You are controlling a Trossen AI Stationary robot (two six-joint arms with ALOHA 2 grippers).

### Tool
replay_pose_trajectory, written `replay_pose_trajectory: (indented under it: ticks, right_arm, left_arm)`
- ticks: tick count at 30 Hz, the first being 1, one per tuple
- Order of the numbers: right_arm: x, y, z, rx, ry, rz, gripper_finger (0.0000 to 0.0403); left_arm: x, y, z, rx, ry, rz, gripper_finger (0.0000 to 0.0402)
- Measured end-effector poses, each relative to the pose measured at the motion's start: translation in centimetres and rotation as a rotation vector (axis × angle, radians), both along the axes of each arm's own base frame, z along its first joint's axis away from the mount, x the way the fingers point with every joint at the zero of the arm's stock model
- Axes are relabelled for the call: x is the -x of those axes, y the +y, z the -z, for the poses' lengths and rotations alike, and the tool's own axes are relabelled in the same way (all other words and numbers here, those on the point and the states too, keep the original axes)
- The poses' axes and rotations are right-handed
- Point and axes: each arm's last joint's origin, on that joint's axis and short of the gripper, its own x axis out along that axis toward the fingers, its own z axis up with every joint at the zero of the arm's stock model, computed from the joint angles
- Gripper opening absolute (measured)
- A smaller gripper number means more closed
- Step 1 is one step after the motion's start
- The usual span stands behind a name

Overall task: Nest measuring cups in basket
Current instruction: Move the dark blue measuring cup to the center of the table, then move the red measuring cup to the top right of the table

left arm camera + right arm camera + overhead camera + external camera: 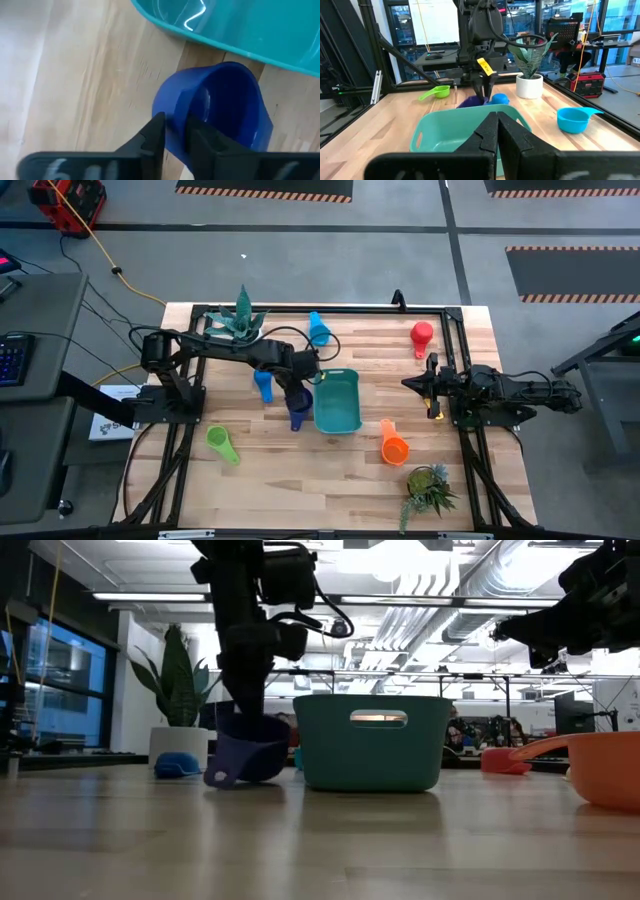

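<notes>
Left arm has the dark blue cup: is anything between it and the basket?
Nothing visible. The left gripper grips the dark blue measuring cup by its rim, tilted, right beside the teal basket; only the basket's own wall separates them.

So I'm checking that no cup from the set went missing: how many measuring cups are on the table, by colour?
Dark blue cup, gripped by the left claw beside the basket: 1
Medium blue cup: 1
Light blue cup: 1
Red cup: 1
Orange cup: 1
Green cup: 1
Yellow cup: 1
Total: 7, none in the basket yet.
</notes>
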Motion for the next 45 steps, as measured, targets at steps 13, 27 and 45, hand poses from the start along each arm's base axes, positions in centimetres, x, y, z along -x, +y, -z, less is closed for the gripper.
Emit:
replay_pose_trajectory:
  ticks: [13, 27, 45]
  right_arm:
    - [0.0, 0.0, 0.0, 0.0, 0.0, 0.0, 0.0]
    - [0.0, 0.0, 0.0, 0.0, -0.004, 0.0, 0.0]
    - [2.5, -0.5, -8.5, -0.459, -0.829, -0.01, 0.0]
  left_arm:
    - [0.1, 0.6, 0.0, 0.01, -0.004, -0.015, 0.0138]
    - [6.2, 1.9, -11.6, -0.027, -0.437, -0.083, 0.0143]
    - [13.6, -1.5, -17.1, -0.072, -1.382, -0.132, 0.0143]
